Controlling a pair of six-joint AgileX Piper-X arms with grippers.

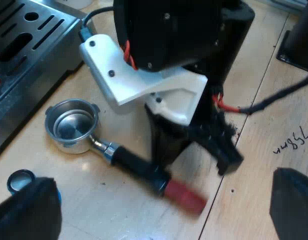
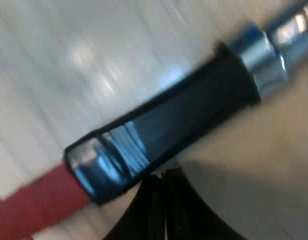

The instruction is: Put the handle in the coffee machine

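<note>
**Fig. Clearances around the holder (image 1: 109,150) lying on the table (image 1: 244,200), left wrist view.**
The machine's drip tray (image 1: 29,45) stands just beside the basket (image 1: 71,125), with a narrow strip of bare wood between; the basket is open from above. My right gripper (image 1: 191,162) and its arm reach down to the dark handle (image 1: 136,167); the red end (image 1: 186,197) lies uncovered, with bare wood around it. A blue-rimmed round object (image 1: 20,180) sits near the basket. My left gripper (image 1: 163,190) stands spread wide.

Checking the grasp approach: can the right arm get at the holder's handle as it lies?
Probably yes. The right gripper is down at the dark handle of the holder, which lies loose on the table by the espresso machine; nothing shows between them.
</note>
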